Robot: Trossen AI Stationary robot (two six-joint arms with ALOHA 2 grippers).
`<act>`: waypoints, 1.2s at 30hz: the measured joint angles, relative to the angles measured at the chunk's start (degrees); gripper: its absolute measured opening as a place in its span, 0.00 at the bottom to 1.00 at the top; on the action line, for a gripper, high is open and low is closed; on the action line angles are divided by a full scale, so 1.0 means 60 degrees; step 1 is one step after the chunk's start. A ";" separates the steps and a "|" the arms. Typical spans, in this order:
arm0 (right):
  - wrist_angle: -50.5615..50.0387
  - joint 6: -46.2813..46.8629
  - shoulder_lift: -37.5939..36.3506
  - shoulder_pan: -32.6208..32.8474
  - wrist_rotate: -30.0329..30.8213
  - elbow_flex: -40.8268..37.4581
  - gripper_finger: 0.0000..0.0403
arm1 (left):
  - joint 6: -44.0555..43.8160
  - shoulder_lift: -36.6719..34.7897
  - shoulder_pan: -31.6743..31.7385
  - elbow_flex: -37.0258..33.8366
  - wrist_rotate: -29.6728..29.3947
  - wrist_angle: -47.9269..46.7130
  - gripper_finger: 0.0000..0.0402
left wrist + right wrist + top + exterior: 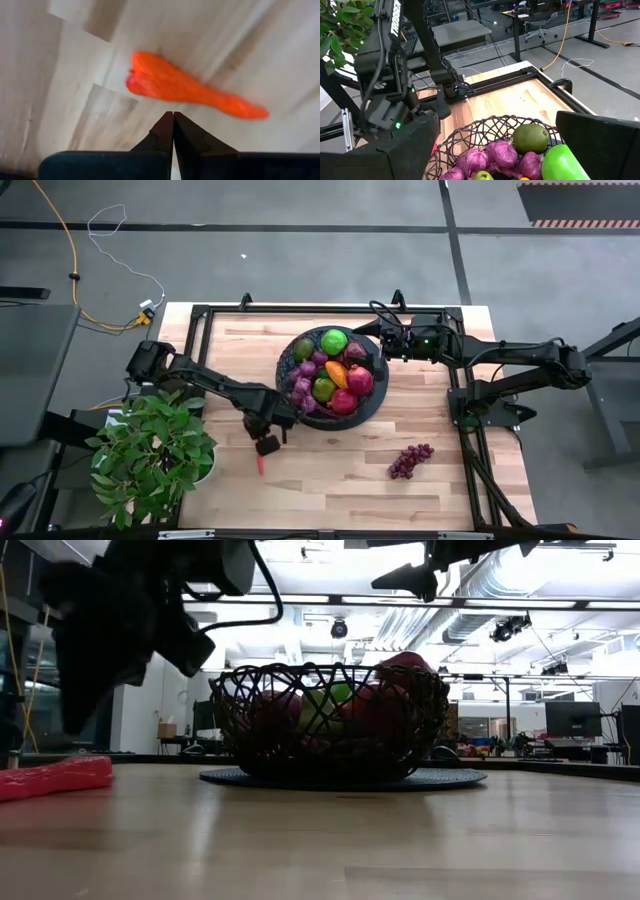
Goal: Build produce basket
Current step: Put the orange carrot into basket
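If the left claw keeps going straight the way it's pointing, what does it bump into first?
Probably the red-orange pepper. The left gripper is shut empty, pointing down, with the pepper lying on the wooden table just past its tips. It might narrowly miss and hit wood.

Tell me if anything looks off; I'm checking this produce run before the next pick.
The left gripper has its jaws shut on nothing: the red-orange pepper lies loose on the table just beyond them. A purple grape bunch also sits outside the basket.
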 joint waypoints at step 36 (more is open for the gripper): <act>-0.0463 0.0004 0.0000 0.0000 0.0005 0.0004 0.96 | -0.7435 -0.1668 -0.0851 -0.2458 -0.1779 0.3059 0.69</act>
